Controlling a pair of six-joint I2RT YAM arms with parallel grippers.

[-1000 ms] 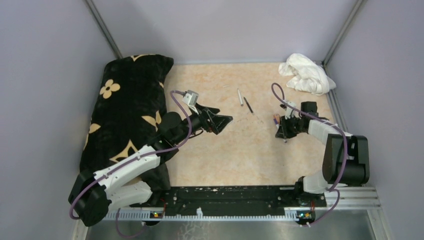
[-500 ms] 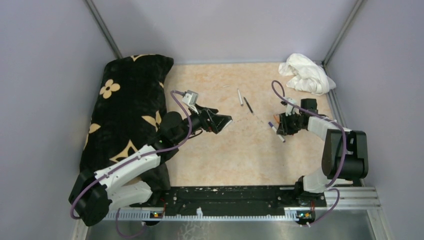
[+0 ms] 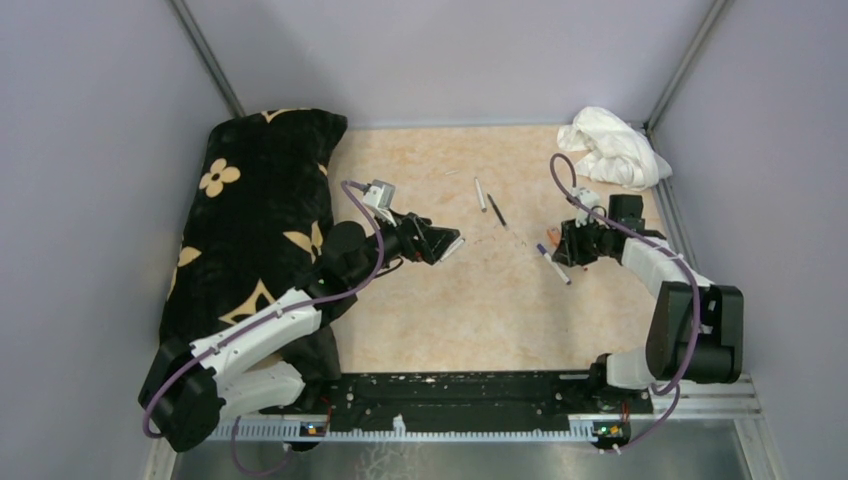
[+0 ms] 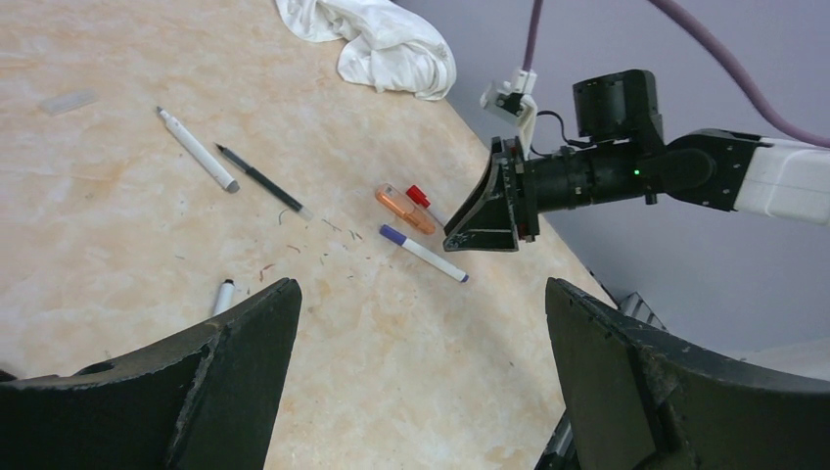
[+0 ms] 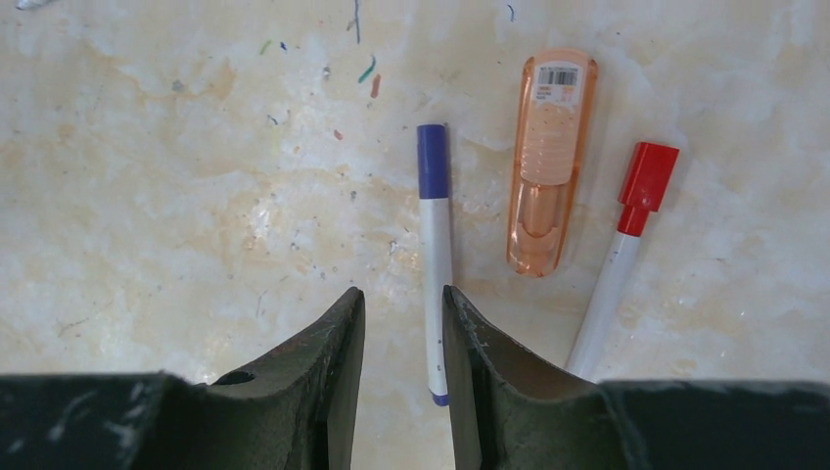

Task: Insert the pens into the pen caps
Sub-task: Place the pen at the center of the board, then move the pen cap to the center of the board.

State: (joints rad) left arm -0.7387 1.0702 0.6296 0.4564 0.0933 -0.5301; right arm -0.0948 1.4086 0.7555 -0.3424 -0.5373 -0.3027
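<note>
Pens (image 5: 436, 245) (two capped) | left pincer (image 4: 421, 304) wide, empty — right pincer (image 5: 403, 299) ajar, empty

Counting off: purple-capped pen (image 5: 435, 245) and red-capped pen (image 5: 620, 253) just ahead of the right tool (image 5: 401, 294), white pen (image 4: 196, 149) and black pen (image 4: 259, 181) farther out, half-hidden pen (image 4: 224, 293) beside the left tool (image 3: 447, 243). Five thin ones! One orange highlighter (image 5: 548, 162). One pale short tube (image 4: 69, 101). One white cloth (image 4: 377, 44). One black patterned cushion (image 3: 260, 210). Two tools.
</note>
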